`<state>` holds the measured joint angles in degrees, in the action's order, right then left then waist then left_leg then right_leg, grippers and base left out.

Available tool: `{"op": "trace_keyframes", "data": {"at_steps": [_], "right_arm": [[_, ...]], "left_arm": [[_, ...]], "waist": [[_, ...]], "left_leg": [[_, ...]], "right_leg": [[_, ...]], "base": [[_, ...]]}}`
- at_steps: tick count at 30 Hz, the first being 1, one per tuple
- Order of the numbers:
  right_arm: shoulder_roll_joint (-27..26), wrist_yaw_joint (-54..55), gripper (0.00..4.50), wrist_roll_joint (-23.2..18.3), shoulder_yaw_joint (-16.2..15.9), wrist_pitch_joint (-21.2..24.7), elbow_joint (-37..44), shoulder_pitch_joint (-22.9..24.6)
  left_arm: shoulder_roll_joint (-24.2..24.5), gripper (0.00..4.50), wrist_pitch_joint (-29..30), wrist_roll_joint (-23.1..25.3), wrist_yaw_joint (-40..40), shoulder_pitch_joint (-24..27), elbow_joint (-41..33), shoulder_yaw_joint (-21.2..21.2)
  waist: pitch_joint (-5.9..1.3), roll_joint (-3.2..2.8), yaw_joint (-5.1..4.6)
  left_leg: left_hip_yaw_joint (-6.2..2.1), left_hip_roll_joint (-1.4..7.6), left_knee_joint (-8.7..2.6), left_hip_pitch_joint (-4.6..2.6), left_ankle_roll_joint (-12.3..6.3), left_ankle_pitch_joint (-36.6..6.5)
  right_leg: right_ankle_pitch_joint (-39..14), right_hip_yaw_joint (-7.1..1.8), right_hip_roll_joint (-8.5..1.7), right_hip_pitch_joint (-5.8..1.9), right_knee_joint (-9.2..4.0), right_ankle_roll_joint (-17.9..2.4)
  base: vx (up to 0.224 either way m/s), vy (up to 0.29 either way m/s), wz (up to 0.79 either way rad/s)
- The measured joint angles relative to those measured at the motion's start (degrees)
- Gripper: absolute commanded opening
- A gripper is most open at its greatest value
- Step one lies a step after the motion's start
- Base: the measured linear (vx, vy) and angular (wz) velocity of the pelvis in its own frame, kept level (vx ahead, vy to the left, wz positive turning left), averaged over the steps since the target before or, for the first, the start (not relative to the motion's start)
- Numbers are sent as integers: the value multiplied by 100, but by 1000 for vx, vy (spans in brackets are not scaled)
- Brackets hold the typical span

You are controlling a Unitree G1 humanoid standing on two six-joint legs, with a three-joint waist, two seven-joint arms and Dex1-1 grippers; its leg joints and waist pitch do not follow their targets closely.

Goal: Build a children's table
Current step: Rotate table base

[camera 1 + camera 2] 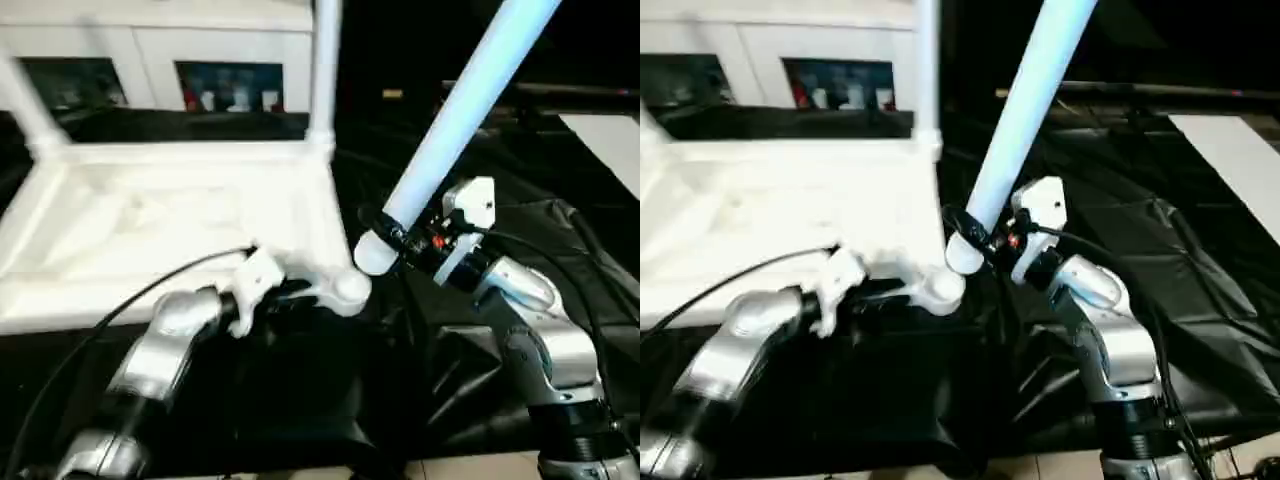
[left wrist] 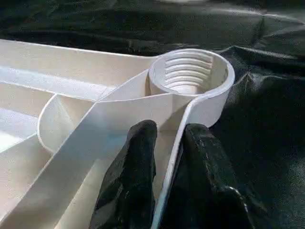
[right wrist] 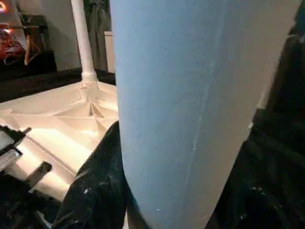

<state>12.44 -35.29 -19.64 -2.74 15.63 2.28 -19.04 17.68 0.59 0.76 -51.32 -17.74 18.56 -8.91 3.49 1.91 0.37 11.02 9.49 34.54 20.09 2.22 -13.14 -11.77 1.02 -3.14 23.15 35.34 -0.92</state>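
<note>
The white tabletop [image 1: 150, 220] lies underside up on black cloth. One leg [image 1: 325, 70] stands upright in its far right corner, and another leg [image 1: 25, 100] rises at the far left. My left gripper [image 2: 169, 131] is shut on the tabletop's rim wall just left of the near right corner socket [image 2: 190, 76], which is threaded and has nothing in it. My right gripper [image 1: 400, 235] is shut on a third leg [image 1: 460, 120] close to its lower end. That leg tilts up and to the right, and its rounded end [image 1: 375, 255] hangs just right of and slightly above the socket [image 1: 345, 287].
A flat white board [image 1: 1230, 160] lies on the black cloth at the far right. White cabinets [image 1: 150, 50] stand behind the tabletop. Cables run along both silver forearms. The black cloth [image 1: 300, 400] covers the surface in front of the tabletop.
</note>
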Motion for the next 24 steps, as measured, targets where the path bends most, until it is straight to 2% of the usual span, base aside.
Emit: {"op": "trace_keyframes", "data": {"at_steps": [1, 4, 5, 9, 12, 16, 20, 22, 24], "right_arm": [[-26, -5, 181, 0, -45, 3, 0, 4], [-15, -77, 181, -55, -101, 79, 17, 28], [32, -153, 181, -93, -101, 139, 17, 28], [361, -600, 181, -248, -189, 423, -25, -22], [447, -725, 181, -229, -214, 436, -137, -117], [535, -794, 181, -198, -214, 425, -366, -231], [723, -915, 181, -218, -198, 453, -342, -288], [802, -995, 181, -247, -197, 516, -290, -288], [814, -1020, 181, -257, -191, 531, -259, -288]], "left_arm": [[-50, 81, 22, 28, 76, 0, -14, -2], [-82, 80, 109, 7, 263, 22, -149, -2], [-45, 80, 153, -15, 259, 40, -215, -5], [239, 80, 226, -106, -16, 56, -353, -58], [410, 80, 179, -54, -228, -62, -293, -160], [674, 79, -47, 223, -560, -448, -27, -528], [842, 79, -221, 340, -953, -883, 444, -646], [883, 133, -40, 259, -1219, -1064, 546, -656], [922, 149, 11, 264, -1322, -1129, 544, -681]], "waist": [[0, 1, -2], [41, 98, -13], [50, 113, -18], [66, 136, 4], [75, 137, 50], [91, 113, 203], [114, 81, 245], [132, 58, 251], [140, 46, 254]], "left_leg": [[0, -1, 4, -2, 0, 0], [7, 0, 4, 2, 0, 1], [7, 0, 4, 0, 0, 0], [7, 0, 2, 0, 0, 0], [6, 0, 2, 0, 0, 1], [12, 2, 4, -1, 9, 7], [29, 3, 2, -1, 6, 23], [34, 2, 3, 2, 6, 24], [34, 4, 2, 4, 6, 24]], "right_leg": [[0, -1, -1, 0, -1, 0], [3, -5, -2, 0, 2, 0], [3, -5, -2, 0, 1, 0], [3, -3, -2, 20, 0, 0], [3, -2, -2, 21, 1, 0], [4, -2, -5, 17, 1, -2], [14, -3, -14, 15, 1, -2], [19, -5, -16, 16, -1, -1], [19, -4, -16, 17, -1, -1]], "base": [[0, 0, 0], [0, 0, 0], [0, 0, 0], [0, 0, 0], [0, 0, 0], [0, 0, 0], [0, 0, 0], [0, 0, 0], [0, 0, 0]]}}
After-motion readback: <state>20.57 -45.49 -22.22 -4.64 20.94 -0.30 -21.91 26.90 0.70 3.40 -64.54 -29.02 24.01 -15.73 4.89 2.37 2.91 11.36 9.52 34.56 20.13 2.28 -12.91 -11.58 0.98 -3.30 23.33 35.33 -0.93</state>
